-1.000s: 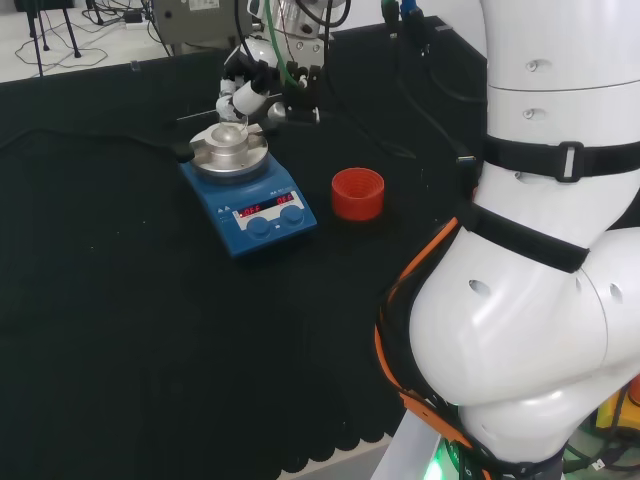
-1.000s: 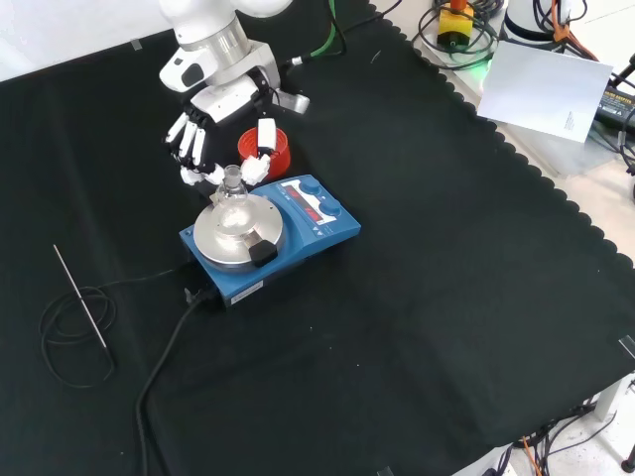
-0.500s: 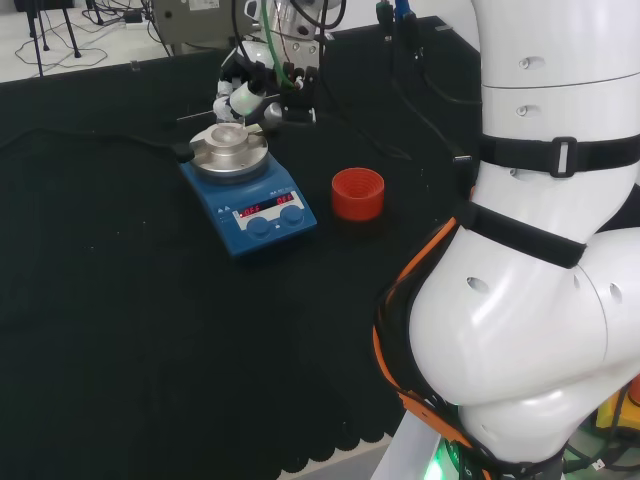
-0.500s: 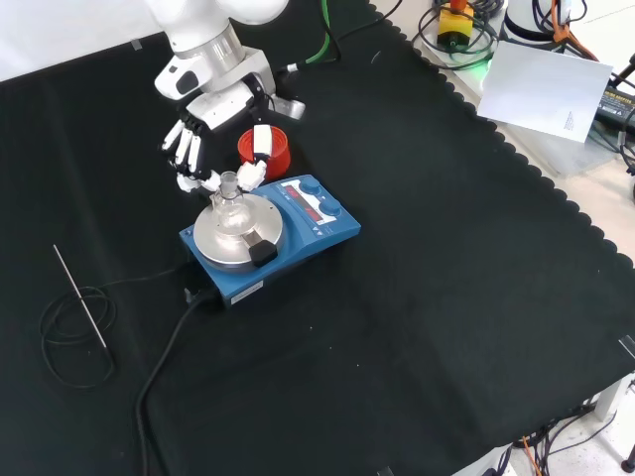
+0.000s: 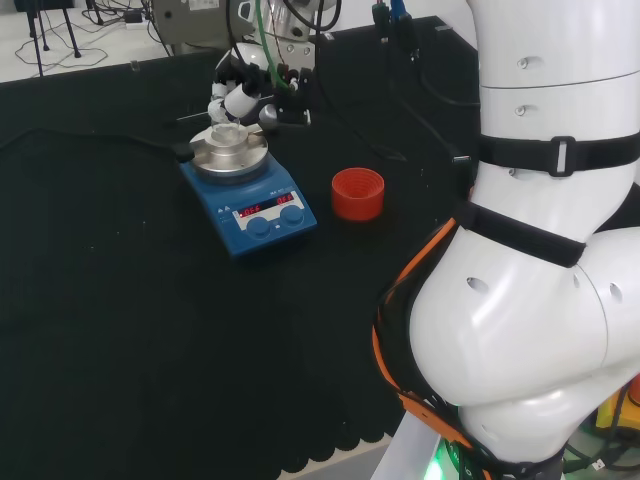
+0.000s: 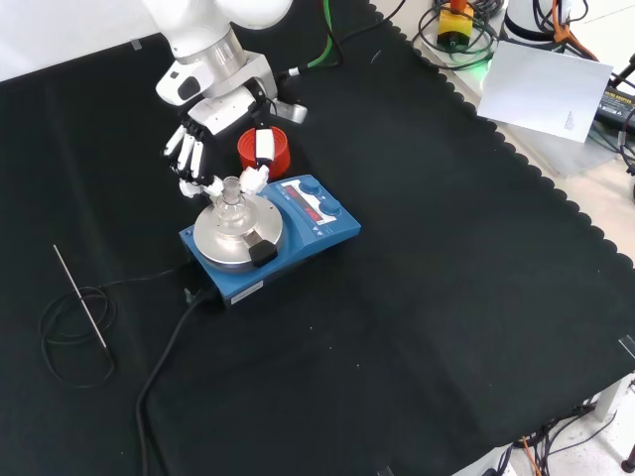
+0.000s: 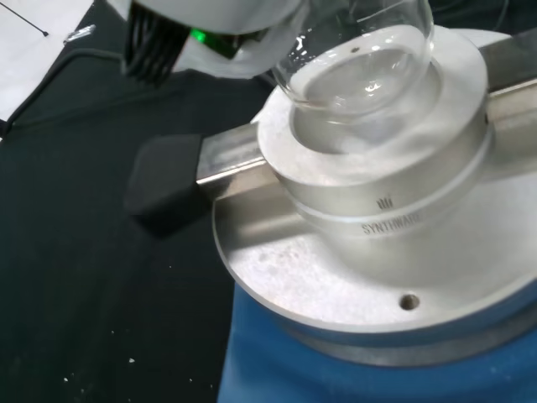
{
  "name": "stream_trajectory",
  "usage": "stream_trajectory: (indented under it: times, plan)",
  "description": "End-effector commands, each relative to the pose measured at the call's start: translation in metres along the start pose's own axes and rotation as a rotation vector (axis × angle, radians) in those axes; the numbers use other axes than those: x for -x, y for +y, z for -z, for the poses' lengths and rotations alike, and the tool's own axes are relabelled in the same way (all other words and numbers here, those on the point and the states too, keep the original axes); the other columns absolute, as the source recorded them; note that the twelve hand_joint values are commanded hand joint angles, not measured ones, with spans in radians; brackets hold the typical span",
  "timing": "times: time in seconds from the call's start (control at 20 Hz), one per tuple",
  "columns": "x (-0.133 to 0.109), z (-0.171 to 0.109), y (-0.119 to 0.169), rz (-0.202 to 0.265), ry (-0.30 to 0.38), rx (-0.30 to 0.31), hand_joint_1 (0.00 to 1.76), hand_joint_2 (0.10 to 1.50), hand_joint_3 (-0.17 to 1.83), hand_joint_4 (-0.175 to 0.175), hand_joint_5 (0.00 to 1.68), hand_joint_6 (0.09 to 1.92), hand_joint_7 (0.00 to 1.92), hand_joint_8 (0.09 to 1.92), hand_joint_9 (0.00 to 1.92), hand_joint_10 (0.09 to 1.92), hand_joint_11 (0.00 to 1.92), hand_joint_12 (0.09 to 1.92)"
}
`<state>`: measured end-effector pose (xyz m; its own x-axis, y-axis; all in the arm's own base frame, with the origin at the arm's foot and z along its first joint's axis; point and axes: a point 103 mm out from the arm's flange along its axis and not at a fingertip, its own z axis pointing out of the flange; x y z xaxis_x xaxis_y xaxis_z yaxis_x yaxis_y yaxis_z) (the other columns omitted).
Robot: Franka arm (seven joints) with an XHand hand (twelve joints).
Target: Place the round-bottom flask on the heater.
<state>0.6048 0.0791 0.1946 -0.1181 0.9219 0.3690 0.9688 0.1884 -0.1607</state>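
One round-bottom flask [image 7: 357, 63], clear, held just above heater [image 6: 268, 233] well | hand [image 6: 213, 134] fingers closed on flask neck, holding it

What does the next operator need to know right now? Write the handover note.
Hand: fingers closed on the flask neck, still gripping; treat as closed.
Round-bottom flask: held just above the metal block on the heater, as the wrist view confirms.
Red stand: empty, beside the heater.
Done: flask is over the heater.
Left: lower the flask into the block, let go, lift the hand clear without knocking the neck.
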Motion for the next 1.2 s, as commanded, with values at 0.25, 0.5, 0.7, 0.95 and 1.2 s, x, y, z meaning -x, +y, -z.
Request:
stream_trajectory:
  times: [0.25,0.5,0.7,0.95,1.2]
  plan:
    - [0.0052,-0.0030,-0.0010,-0.010,0.002,-0.001,1.08,0.68,0.94,0.017,0.99,1.30,0.57,0.64,0.77,0.59,0.32,1.31]
    - [0.0034,-0.0032,0.0009,-0.007,-0.002,-0.005,1.08,0.68,0.94,0.017,0.99,1.30,0.57,0.64,0.77,0.59,0.32,1.31]
    - [0.0006,-0.0047,0.0037,-0.005,-0.013,-0.013,1.08,0.68,0.94,0.017,0.99,1.30,0.57,0.64,0.77,0.59,0.32,1.31]
    - [-0.0010,-0.0061,0.0048,0.000,-0.021,-0.014,1.08,0.68,0.94,0.017,0.99,1.30,0.57,0.64,0.76,0.59,0.32,1.31]
    - [-0.0006,-0.0070,0.0048,-0.001,-0.027,-0.015,1.08,0.68,0.94,0.017,0.99,1.30,0.57,0.64,0.76,0.59,0.31,1.31]
